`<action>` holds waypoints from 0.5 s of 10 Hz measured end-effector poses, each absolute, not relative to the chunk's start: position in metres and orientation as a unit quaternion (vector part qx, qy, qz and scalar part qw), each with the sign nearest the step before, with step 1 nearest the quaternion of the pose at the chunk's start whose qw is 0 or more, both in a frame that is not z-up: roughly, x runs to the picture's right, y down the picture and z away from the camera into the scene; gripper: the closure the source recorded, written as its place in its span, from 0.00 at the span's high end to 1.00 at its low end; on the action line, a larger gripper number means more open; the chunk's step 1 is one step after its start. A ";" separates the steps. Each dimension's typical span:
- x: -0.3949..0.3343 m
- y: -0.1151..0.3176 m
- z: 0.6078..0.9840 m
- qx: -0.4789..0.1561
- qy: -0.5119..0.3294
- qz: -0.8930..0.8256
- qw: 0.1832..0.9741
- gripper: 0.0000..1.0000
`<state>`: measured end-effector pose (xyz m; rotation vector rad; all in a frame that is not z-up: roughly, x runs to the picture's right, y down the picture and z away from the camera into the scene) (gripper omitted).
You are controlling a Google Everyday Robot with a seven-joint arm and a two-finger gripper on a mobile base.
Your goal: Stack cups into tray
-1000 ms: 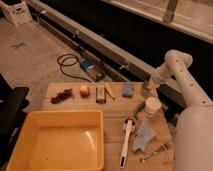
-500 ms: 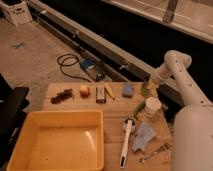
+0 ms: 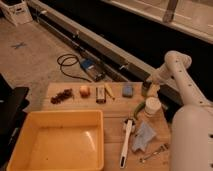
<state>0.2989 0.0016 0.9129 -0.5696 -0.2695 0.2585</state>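
Observation:
The yellow tray (image 3: 60, 114) fills the table's front left and holds nothing. A white cup (image 3: 152, 106) stands upright at the right side of the table. Just behind it, near the back edge, a dark cup (image 3: 145, 90) stands under my gripper (image 3: 149, 86), which reaches down from the white arm and is right at this cup. Whether it touches the cup is hard to tell. A light green curved thing (image 3: 138, 108) lies left of the white cup; I cannot tell if it is a cup.
Along the back of the wooden table lie a dark cluster (image 3: 62, 95), an orange ball (image 3: 85, 90), a dark block (image 3: 100, 93) and a blue block (image 3: 128, 90). A white brush (image 3: 126, 140), a grey cloth (image 3: 144, 136) and a metal piece (image 3: 155, 150) lie front right.

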 end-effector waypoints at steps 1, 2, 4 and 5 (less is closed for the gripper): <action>0.299 0.003 0.915 -0.283 -0.133 0.129 0.941 0.80; 0.299 0.005 0.917 -0.285 -0.133 0.130 0.940 0.80; 0.298 0.008 0.920 -0.289 -0.132 0.131 0.939 0.80; 0.298 0.008 0.918 -0.287 -0.130 0.132 0.940 0.80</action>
